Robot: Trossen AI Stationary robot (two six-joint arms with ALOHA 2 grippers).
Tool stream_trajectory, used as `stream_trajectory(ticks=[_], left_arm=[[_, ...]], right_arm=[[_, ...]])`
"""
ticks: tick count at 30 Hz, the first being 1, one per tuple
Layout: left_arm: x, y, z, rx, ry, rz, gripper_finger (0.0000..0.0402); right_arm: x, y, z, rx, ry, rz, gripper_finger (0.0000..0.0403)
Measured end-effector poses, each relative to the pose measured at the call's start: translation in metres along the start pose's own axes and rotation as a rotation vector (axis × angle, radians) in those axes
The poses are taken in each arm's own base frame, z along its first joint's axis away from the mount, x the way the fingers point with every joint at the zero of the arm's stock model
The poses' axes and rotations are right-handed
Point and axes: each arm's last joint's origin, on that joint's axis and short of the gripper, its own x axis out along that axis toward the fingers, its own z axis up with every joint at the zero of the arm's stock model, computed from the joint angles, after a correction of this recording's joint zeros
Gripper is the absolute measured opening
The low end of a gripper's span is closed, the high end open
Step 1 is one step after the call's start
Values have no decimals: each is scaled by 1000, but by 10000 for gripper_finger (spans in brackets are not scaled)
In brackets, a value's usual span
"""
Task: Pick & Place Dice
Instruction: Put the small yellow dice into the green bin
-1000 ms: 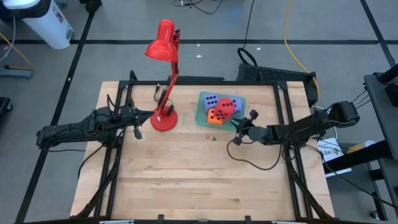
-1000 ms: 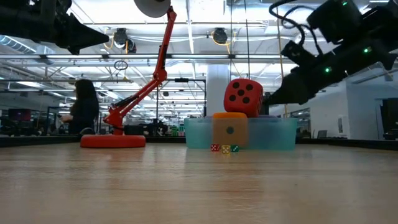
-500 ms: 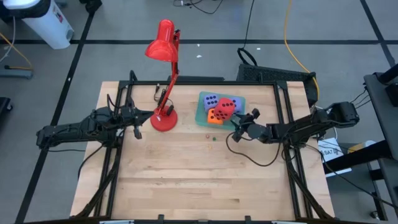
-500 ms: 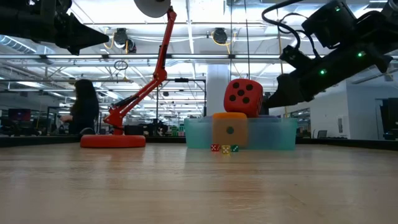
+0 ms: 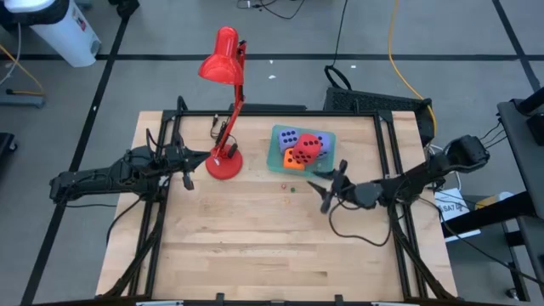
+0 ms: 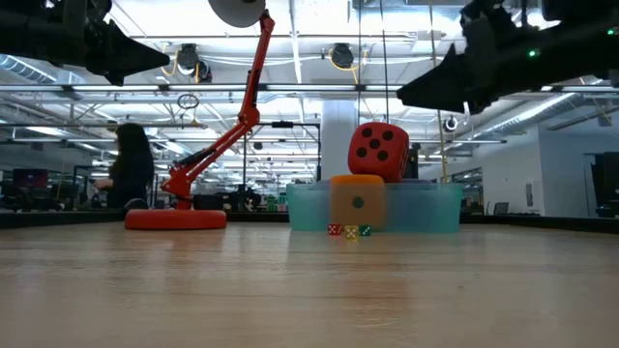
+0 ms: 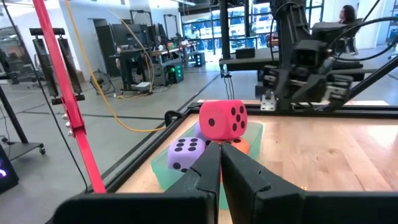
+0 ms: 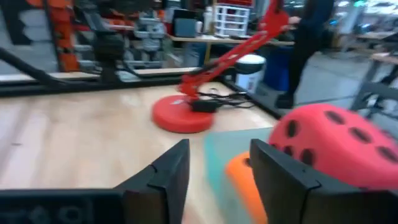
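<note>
Four dice sit in a teal tray [image 5: 276, 159]. The red die [image 5: 308, 148] lies tilted on top of the orange die [image 5: 293, 158] and two purple ones [image 5: 287, 137]. In the low view the red die [image 6: 378, 150] stands above the orange one [image 6: 358, 201]. My right gripper [image 5: 323, 184] hovers open over the table, just on the near side of the tray, raised [image 6: 411, 95]; its wrist view shows the red die [image 8: 336, 146] close by. My left gripper [image 5: 188, 176] waits shut at the table's left, beside the lamp, facing the dice [image 7: 222, 119].
A red desk lamp stands with its base [image 5: 224, 161] left of the tray and its arm leaning toward the far edge. Three tiny dice [image 6: 349, 230] lie on the wood in front of the tray. A cable [image 5: 357, 234] loops under my right arm. Bare wood fills the near half.
My right gripper has drawn back from the tray's right side toward the near edge and has risen well above the tray's height, swinging to face the lamp base. The dice have kept still.
</note>
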Motion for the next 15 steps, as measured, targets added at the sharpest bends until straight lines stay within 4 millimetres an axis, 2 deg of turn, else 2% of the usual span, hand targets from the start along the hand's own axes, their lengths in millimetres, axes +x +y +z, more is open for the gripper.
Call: stream_trajectory(ticks=[7,12,15], left_arm=[[0,0,0,0,-1,0,26],[0,0,1,-14,-13,1,26],[0,0,1,-25,-15,1,26]], right_arm=[[-2,22,-27,25,82,76,81],[6,32,-46,-3,117,166,30],[17,40,-52,-36,129,184,15]])
